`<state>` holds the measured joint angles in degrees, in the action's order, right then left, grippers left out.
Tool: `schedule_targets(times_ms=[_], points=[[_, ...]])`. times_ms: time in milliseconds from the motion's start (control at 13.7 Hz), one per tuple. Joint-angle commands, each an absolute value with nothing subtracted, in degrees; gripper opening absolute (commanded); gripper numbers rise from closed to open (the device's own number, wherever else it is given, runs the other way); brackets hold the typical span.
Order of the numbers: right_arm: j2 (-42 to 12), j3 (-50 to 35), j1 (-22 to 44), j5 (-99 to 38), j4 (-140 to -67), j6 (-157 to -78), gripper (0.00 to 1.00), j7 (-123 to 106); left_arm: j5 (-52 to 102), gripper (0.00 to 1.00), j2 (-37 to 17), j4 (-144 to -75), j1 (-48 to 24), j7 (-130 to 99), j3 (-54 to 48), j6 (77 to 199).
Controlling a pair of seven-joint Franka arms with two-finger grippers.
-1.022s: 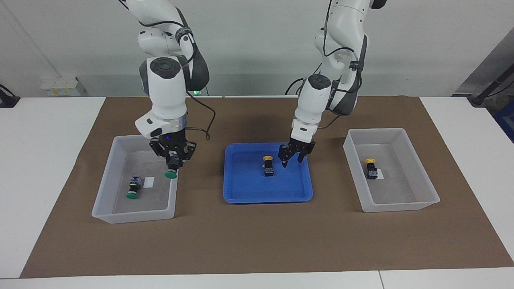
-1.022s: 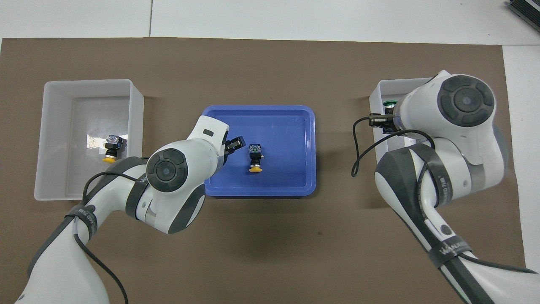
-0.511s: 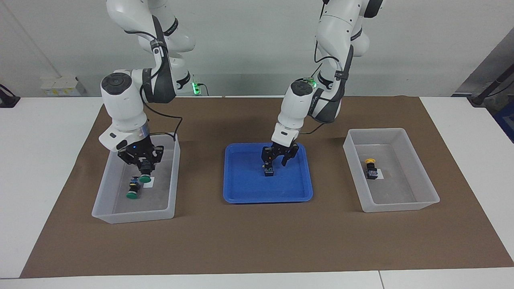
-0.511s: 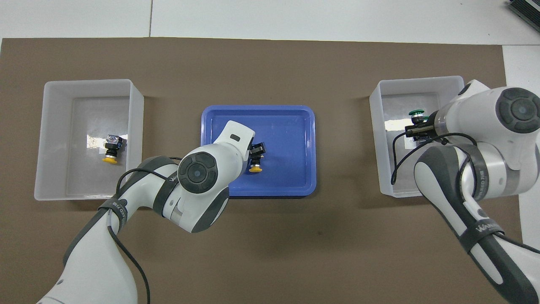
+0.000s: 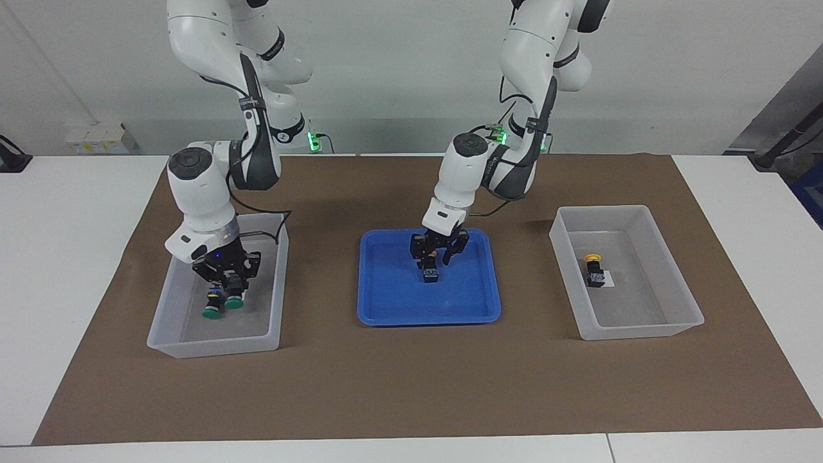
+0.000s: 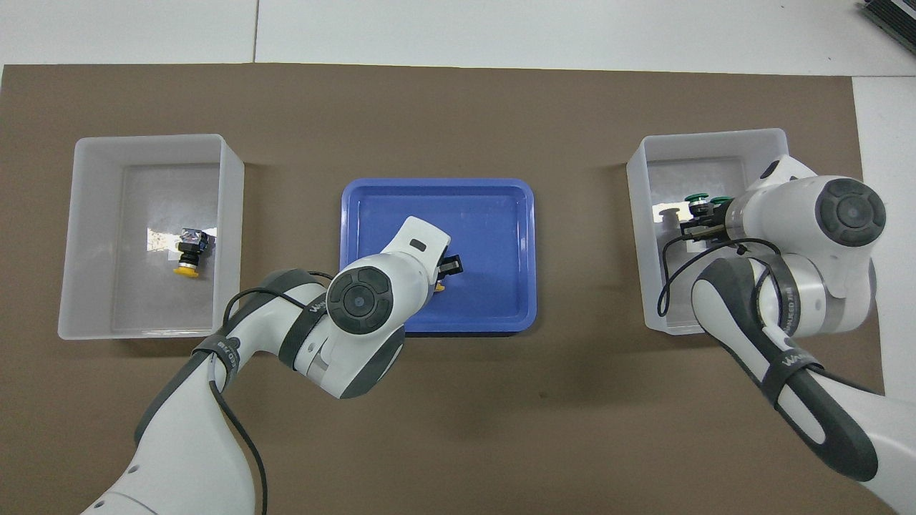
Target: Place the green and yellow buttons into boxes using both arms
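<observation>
Now, taking the blue tray as my marker: my left jaws are down inside it, spread apart and straddling the upper end of the last yellow button, which lies on the tray floor near its middle; they have not gripped it yet. From the tray toward my right arm's end stands the green box, and my right jaws are low inside it, clenched on a green button whose cap hangs just beside the other green button already lying there. From the tray toward my left arm's end stands the yellow box, with one boxed yellow button on its floor. To do this well, I judge I should centre the left jaws squarely on the black body, not the rounded cap, then close firmly before lifting, so the button cannot pivot or skid across the tray. On the right I should release only when the button is close to the box floor, without pressing on its neighbour, then rise straight up, clear of the box walls.
</observation>
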<state>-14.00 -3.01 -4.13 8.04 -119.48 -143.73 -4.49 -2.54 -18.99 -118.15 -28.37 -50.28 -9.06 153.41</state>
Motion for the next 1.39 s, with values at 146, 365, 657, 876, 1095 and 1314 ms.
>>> schedule_targets(times_ms=[146, 365, 657, 876, 1095, 1314], points=[[-15.9, -3.7, -6.9, 7.1, -119.8, -146.6, 0.08, -9.0, -3.7, 0.51, -19.7, -117.3, -29.3, -50.3, -8.1, 153.9], [-16.2, -3.7, -6.9, 7.1, -119.8, -146.6, 0.46, -8.6, -3.7, 0.35, -19.7, -117.6, -29.8, -50.3, -8.1, 153.8], [-15.8, -3.7, -7.1, 7.0, -119.2, -146.0, 0.81, -8.2, -3.7, 0.0, -19.7, -117.2, -29.2, -50.3, -7.9, 152.6], [-12.5, -3.8, -6.7, 7.0, -118.8, -143.0, 0.91, -3.7, -3.7, 0.0, -19.6, -113.0, -28.5, -50.2, -7.7, 145.4], [-8.9, -4.1, -5.8, 6.6, -116.9, -135.8, 1.0, 3.9, -3.7, 0.0, -18.4, -110.0, -25.7, -49.5, -7.6, 139.7], [-6.4, -4.0, -4.3, -0.6, -112.7, -128.1, 1.0, 4.5, -3.7, 0.0, -14.8, -107.5, -21.5, -45.5, -7.7, 131.3]])
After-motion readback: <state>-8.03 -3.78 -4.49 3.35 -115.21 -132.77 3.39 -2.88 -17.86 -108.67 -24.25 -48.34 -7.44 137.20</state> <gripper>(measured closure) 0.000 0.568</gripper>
